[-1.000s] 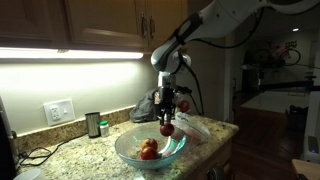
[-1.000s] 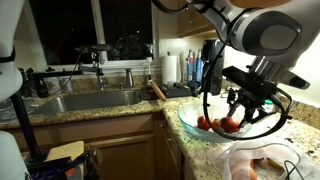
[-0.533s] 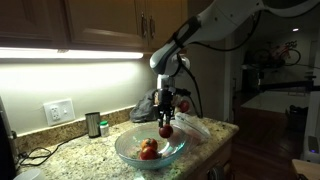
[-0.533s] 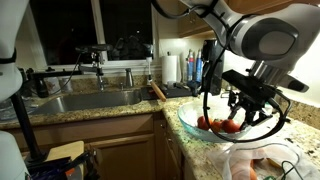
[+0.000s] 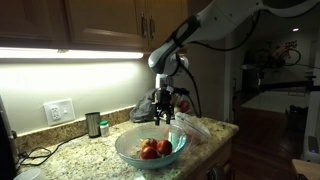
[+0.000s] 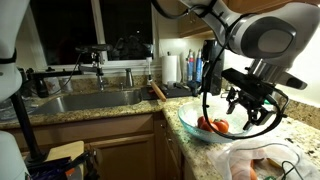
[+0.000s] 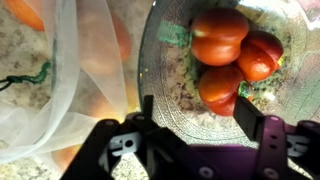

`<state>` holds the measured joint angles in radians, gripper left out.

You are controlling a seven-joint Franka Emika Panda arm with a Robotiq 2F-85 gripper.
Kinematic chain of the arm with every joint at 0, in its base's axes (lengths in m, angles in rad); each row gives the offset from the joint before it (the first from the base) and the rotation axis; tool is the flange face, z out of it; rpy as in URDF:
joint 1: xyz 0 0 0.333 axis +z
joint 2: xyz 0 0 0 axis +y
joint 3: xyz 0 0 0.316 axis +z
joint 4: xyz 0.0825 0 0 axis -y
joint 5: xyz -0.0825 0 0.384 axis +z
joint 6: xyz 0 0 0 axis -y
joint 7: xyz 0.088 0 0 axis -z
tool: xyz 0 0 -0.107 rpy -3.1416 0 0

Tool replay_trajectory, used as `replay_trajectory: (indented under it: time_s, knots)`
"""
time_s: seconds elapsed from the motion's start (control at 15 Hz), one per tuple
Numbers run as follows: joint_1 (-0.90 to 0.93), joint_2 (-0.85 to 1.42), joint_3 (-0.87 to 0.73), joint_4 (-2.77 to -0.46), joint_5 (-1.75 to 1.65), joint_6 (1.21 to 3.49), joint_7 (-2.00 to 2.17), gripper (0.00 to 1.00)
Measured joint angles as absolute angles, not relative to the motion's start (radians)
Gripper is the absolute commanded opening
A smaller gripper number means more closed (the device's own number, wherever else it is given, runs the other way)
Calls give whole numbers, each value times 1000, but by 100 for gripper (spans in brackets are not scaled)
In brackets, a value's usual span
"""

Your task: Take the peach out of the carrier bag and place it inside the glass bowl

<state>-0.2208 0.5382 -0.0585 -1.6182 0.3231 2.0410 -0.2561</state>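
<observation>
The glass bowl (image 5: 122,148) stands on the granite counter and holds several red-orange peaches (image 5: 155,149). My gripper (image 5: 165,117) hangs just above the bowl, open and empty. In the wrist view the gripper (image 7: 198,108) has its fingers spread over the bowl rim (image 7: 150,60), with the peaches (image 7: 220,40) lying below them. The translucent carrier bag (image 7: 70,80) lies beside the bowl with more orange fruit showing through it. In an exterior view the bowl (image 6: 185,118), the peaches (image 6: 212,125), the gripper (image 6: 245,108) and the bag (image 6: 260,160) also show.
A small jar (image 5: 93,124) and a wall outlet (image 5: 60,111) are behind the bowl. A sink (image 6: 90,100) with a faucet lies further along the counter, with a paper towel roll (image 6: 172,68) near it. The counter edge is close to the bowl and bag.
The peach that hung in my gripper above the bowl now lies in the bowl with the others. The gripper has opened and stays above the bowl.
</observation>
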Motion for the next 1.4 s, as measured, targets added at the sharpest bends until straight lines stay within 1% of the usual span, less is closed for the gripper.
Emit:
replay_trajectory:
  time_s: [1.4]
  knots:
    - [-236,433,-132,-1673,215,2054,-162,100]
